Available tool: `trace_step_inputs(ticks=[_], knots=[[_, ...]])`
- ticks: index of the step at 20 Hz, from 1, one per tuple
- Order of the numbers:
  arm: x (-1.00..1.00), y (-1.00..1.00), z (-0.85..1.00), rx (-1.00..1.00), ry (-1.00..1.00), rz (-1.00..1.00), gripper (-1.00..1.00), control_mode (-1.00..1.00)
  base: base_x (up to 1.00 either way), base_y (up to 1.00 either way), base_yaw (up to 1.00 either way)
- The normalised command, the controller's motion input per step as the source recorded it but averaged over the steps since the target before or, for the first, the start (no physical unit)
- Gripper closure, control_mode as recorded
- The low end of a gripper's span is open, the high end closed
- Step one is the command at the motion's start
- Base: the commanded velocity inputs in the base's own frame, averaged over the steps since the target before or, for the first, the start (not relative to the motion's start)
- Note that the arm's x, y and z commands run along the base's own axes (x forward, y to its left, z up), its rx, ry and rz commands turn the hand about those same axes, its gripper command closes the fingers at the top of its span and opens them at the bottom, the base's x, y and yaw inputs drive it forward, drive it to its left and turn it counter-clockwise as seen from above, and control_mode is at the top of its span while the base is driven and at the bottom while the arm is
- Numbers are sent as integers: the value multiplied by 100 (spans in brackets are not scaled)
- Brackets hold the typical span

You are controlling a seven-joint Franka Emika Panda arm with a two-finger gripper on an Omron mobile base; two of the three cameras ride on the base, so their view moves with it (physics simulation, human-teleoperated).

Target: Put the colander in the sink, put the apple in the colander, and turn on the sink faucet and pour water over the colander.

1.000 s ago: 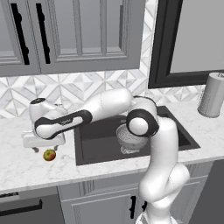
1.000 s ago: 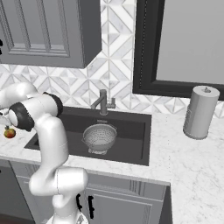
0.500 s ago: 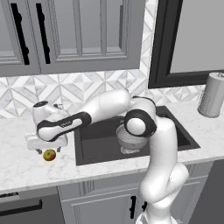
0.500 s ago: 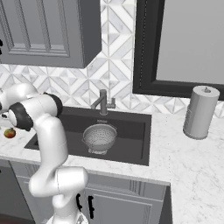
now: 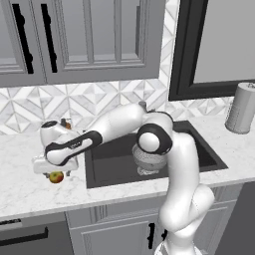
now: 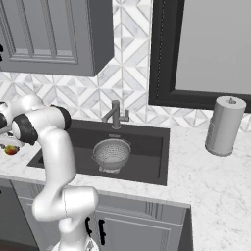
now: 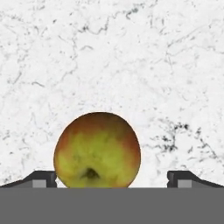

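Observation:
The red and yellow-green apple [image 5: 56,177] [image 6: 11,150] lies on the white marble counter left of the sink [image 5: 107,149] [image 6: 147,142]. My gripper [image 5: 56,173] hangs straight over it, open. In the hand view the apple [image 7: 97,151] sits low between the two dark fingertips [image 7: 43,178], nearer the left one, with marble all around it; the gripper [image 7: 113,179] is not touching it. The silver colander [image 6: 112,154] stands upright in the basin, partly hidden by my elbow in the left base view [image 5: 145,164]. The dark sink faucet [image 6: 115,116] rises behind it.
A grey paper towel roll [image 5: 242,107] [image 6: 224,126] stands on the counter right of the sink. An orange-topped soap bottle [image 5: 64,122] peeks out behind my forearm. Grey wall cabinets hang above; the counter's front edge runs just below the apple.
The hand has come down from above the apple until its open fingers stand on either side of it. The apple and colander have not moved.

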Motion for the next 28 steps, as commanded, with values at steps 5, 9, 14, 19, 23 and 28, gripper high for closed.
trace_step_inputs(ticks=[5,9,14,19,23,28], knots=[[17,7,-19,0,0,0,-100,-100,0,0,0],[7,4,-26,0,0,0,100,-100,0,0,0],[0,5,-29,0,0,0,100,-100,0,0,0],[-5,-5,-20,0,0,0,100,-100,0,0,0],[-33,-49,0,1,0,0,100,-100,0,0,0],[-36,-91,5,6,0,0,100,-100,0,0,0]])
